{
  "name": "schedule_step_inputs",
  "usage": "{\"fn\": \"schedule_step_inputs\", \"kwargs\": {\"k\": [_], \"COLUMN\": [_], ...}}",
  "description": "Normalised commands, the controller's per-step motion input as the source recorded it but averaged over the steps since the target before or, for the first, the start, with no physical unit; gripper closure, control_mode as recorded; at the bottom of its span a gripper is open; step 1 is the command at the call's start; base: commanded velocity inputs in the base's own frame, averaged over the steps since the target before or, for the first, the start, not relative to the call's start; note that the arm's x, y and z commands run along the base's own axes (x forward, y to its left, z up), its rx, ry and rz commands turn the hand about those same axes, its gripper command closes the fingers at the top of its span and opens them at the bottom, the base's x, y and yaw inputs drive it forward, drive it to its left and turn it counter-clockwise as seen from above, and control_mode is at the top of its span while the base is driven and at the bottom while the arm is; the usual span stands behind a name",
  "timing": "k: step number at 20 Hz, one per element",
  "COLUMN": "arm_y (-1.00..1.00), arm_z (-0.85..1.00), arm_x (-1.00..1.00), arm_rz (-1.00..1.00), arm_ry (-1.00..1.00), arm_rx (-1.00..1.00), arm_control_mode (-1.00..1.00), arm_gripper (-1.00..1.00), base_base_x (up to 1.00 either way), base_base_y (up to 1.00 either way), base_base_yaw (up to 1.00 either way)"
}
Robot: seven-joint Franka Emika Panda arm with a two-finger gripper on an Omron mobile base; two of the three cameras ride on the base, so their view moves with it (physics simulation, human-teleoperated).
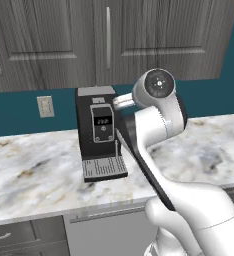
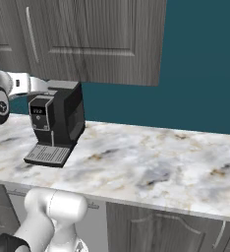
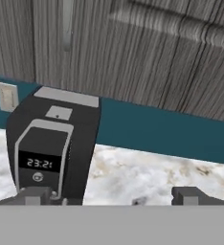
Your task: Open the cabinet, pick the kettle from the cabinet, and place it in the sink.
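Since the cabinet (image 3: pixel 147 52) doors were all closed, the kettle could not be seen; presumably it sat behind one of them, though which one the frames did not settle. In the hand view the gripper (image 3: pixel 111 196) showed as two dark finger tips rising at the bottom edge, one at lower left and one at lower right, standing far apart with nothing between them: released and empty.

What the coming move turned on was the bar handle (image 3: pixel 67 24). It lay at the upper left of the hand view, well above the gripper and off to its left, with its long axis running up and down the frame. Between handle and gripper stood the black coffee machine (image 3: pixel 51 143), filling the lower left of that view, its top plate just under the cabinet's lower edge. In the left base view the same handle (image 1: pixel 108 37) ran vertically near the top centre, directly above the machine (image 1: pixel 100 132) on the marble surface (image 1: pixel 34 175).

My judgement was that the gripper needed to climb and shift toward the upper left of the hand view, passing over the machine, to reach the vertical bar. The sink was not identifiable from these views.
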Motion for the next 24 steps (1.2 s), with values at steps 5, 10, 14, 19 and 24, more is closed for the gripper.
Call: {"fn": "schedule_step_inputs", "kwargs": {"k": [5, 10, 14, 19, 24], "arm_y": [0.17, 0.20, 0.14, 0.07, 0.00], "arm_z": [0.30, 0.15, 0.18, 0.14, 0.17], "arm_x": [0.00, 0.12, 0.21, 0.27, 0.21], "arm_rz": [0.00, 0.00, 0.00, 0.00, 0.02], "arm_ry": [0.03, -0.01, -0.04, -0.06, -0.09], "arm_rx": [0.03, 0.01, 0.00, 0.00, 0.00], "arm_control_mode": [-1.00, -1.00, -1.00, -1.00, -1.00], "arm_gripper": [-1.00, -1.00, -1.00, -1.00, -1.00], "base_base_x": [0.00, 0.00, 0.00, 0.00, 0.00], "base_base_y": [0.00, 0.00, 0.00, 0.00, 0.00], "base_base_yaw": [0.00, 0.00, 0.00, 0.00, 0.00]}}
